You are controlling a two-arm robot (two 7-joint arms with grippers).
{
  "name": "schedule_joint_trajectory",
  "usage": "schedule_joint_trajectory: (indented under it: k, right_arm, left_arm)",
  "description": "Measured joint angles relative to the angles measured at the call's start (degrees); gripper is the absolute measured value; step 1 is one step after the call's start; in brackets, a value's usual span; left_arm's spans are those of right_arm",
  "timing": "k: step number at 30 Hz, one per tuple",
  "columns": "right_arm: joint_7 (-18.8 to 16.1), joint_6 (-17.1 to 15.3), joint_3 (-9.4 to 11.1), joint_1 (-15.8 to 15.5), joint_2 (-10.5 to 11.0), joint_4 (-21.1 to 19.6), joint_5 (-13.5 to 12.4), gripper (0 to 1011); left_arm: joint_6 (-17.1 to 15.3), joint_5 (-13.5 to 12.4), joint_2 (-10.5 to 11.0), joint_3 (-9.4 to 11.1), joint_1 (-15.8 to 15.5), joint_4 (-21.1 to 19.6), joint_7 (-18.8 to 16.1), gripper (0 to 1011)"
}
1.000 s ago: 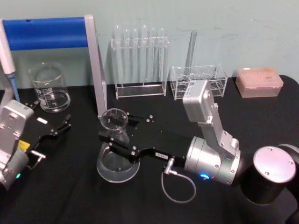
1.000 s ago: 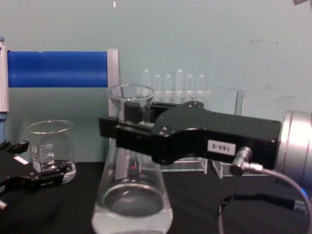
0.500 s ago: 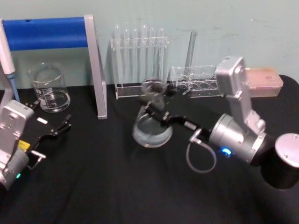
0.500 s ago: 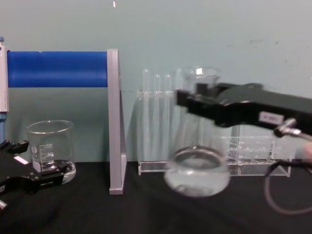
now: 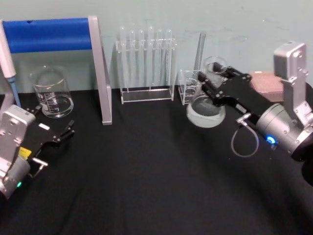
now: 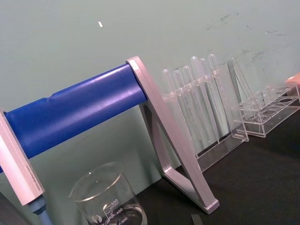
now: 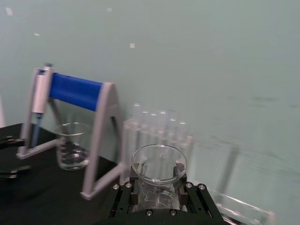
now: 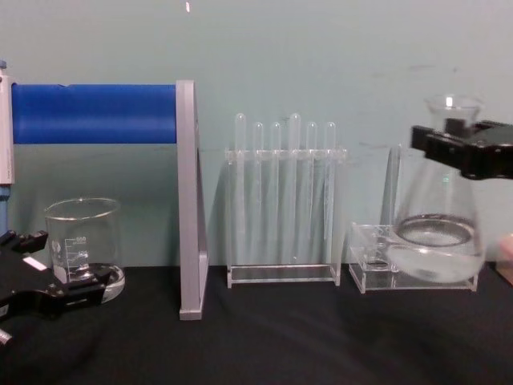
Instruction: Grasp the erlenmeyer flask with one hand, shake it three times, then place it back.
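The erlenmeyer flask (image 5: 205, 110), clear glass with a little liquid in its wide base, hangs above the black table at the right rear. It is just in front of the low clear rack (image 5: 187, 89). My right gripper (image 5: 214, 81) is shut on its neck below the flared rim. In the chest view the flask (image 8: 439, 241) is at the far right with the right gripper (image 8: 454, 149) across its neck. The right wrist view looks down on the flask's rim (image 7: 159, 174) between the right gripper (image 7: 159, 191) fingers. My left gripper (image 5: 53, 128) rests open at the table's left.
A squat glass beaker (image 5: 52, 93) stands at the back left beside a blue-barred grey stand (image 5: 100, 73) with a pipette (image 5: 7, 61) hanging on it. A tall test tube rack (image 5: 145, 63) is at the back centre. A pink box (image 5: 268, 82) sits behind the right arm.
My right gripper has carried the flask from the table's front centre up and to the right rear, in front of the low rack. The left arm has not moved.
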State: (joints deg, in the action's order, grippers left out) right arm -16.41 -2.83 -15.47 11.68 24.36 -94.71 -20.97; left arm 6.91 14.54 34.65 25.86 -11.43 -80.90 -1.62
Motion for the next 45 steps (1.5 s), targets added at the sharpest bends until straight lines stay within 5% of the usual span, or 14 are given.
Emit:
schedule_joint_trajectory:
  k: [13, 22, 45]
  right_arm:
    - [1.3, -0.5, 4.0, -1.2, -1.0, 0.5, 1.2, 456]
    - [0.2, -1.0, 4.2, -1.3, -1.8, 0.5, 1.7, 453]
    - [-5.8, -1.5, -3.0, -0.9, -2.4, -2.0, 0.2, 456]
  left_arm:
    - [0.0, 0.0, 0.0, 0.0, 0.0, 0.0, 0.0, 1001]
    - [0.0, 0.0, 0.0, 0.0, 0.0, 0.0, 0.0, 1001]
    - [0.0, 0.0, 0.0, 0.0, 0.0, 0.0, 0.0, 1001]
